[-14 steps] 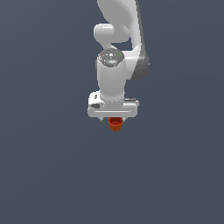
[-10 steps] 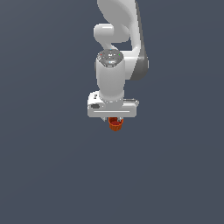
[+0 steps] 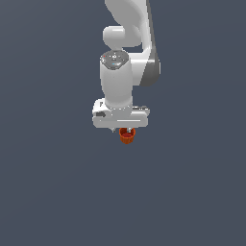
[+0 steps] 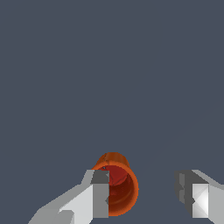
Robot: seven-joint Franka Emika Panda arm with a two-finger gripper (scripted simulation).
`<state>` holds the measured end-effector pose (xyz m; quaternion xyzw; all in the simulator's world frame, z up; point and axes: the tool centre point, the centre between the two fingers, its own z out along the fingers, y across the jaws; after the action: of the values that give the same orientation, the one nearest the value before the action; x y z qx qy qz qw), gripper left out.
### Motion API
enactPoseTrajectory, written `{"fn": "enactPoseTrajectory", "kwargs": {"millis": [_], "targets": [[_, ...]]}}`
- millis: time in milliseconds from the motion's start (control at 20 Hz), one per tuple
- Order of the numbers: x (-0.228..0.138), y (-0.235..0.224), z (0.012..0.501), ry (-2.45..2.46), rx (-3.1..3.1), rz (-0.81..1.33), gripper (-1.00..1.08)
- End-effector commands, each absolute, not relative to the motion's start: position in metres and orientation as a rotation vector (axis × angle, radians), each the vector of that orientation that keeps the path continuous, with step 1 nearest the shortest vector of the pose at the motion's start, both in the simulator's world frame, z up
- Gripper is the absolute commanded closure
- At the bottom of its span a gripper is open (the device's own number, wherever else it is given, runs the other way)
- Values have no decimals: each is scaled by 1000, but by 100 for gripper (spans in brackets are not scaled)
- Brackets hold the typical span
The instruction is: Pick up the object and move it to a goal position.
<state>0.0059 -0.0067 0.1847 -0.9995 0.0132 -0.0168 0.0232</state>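
Observation:
The object, a small orange-red cup (image 4: 117,183), shows its dark red inside in the wrist view. It sits just past one white finger (image 4: 99,194), which covers part of its rim. The other finger (image 4: 192,197) stands far off, with bare floor between them. My gripper (image 4: 146,197) is open and holds nothing. In the exterior view the cup (image 3: 127,136) shows right under the white gripper hand (image 3: 123,128), which hides all but the tips of the fingers. I cannot tell whether the finger touches the cup.
A plain dark grey floor (image 3: 57,192) fills both views. The white arm (image 3: 129,43) rises above the hand toward the exterior view's top edge. No other objects show.
The arm and hand have shifted only slightly above the cup. The cup stays in about the same spot under the hand.

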Motion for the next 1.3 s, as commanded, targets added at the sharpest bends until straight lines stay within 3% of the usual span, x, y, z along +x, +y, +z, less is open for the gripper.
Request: {"fn": "enactPoseTrajectory", "kwargs": {"millis": [0,650,1250], "targets": [[7,-3,194,40,-3075,-71,-20],[4,45,302,-4,-2863,-291,-20],[-26,108,421,-127,-2670,-549,-20]]}}
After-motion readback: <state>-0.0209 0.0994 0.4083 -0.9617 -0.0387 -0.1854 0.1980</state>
